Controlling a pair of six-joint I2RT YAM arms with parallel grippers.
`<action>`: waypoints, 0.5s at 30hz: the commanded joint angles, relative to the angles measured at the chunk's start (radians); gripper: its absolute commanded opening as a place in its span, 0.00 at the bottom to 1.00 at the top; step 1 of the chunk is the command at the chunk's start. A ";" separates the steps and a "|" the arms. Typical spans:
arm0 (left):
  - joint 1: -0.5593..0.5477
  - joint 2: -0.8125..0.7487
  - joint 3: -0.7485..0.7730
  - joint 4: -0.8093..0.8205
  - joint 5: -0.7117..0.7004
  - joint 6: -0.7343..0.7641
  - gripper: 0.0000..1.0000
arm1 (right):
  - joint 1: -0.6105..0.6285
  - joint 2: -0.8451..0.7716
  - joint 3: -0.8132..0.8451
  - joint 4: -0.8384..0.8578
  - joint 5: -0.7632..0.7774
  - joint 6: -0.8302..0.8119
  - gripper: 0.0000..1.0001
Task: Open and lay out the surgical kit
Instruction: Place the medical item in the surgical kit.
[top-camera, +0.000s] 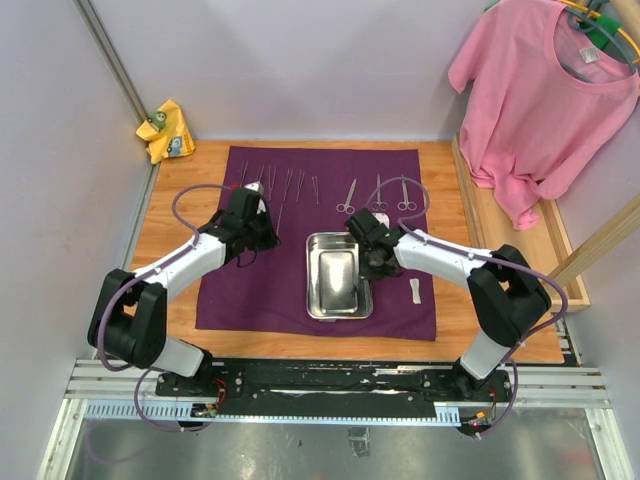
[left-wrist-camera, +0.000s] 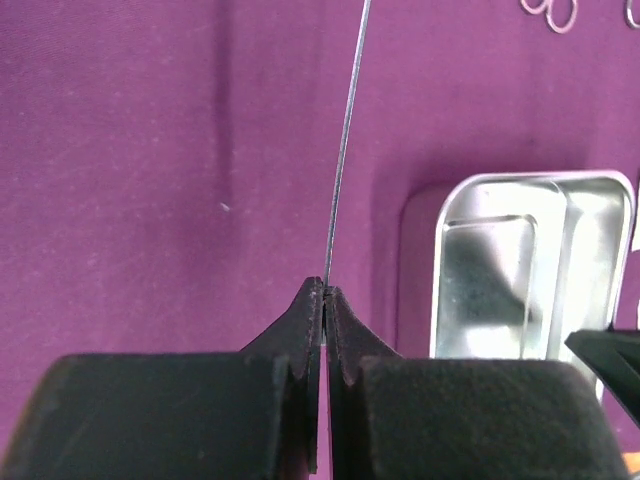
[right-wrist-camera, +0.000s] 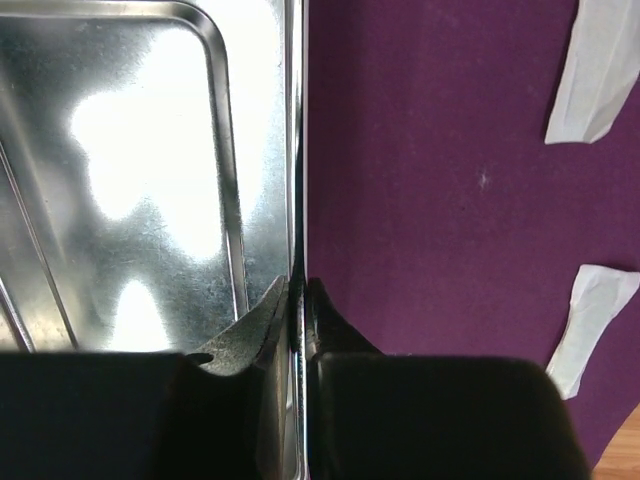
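The dark purple cloth (top-camera: 250, 290) lies spread flat on the wooden table. The shiny steel tray (top-camera: 338, 275) sits at its middle. My left gripper (top-camera: 266, 232) is shut on the near end of a slim metal instrument (top-camera: 279, 216), left of the tray; the left wrist view shows the thin rod (left-wrist-camera: 345, 140) running away from the closed tips (left-wrist-camera: 326, 287). My right gripper (top-camera: 374, 262) is shut on the tray's right rim (right-wrist-camera: 298, 150), one finger inside and one outside. Forceps (top-camera: 290, 183) and scissors (top-camera: 347, 196) lie in a row along the cloth's far edge. White gauze pieces (right-wrist-camera: 598, 70) lie right of the tray.
A yellow rag (top-camera: 167, 130) sits at the far left corner. A pink T-shirt (top-camera: 545, 90) hangs at the far right above a wooden side rail (top-camera: 560, 240). More scissors (top-camera: 403, 195) lie just beyond my right arm. A gauze piece (top-camera: 414, 291) lies near the cloth's right edge.
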 joint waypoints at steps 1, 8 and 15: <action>0.035 0.032 -0.036 0.086 -0.010 -0.017 0.00 | -0.009 -0.025 -0.055 -0.046 0.036 0.048 0.01; 0.070 0.108 -0.053 0.143 0.008 -0.021 0.00 | -0.036 -0.030 -0.045 -0.082 0.066 0.017 0.01; 0.083 0.163 -0.050 0.144 0.013 -0.006 0.00 | -0.042 -0.043 -0.045 -0.090 0.074 -0.006 0.03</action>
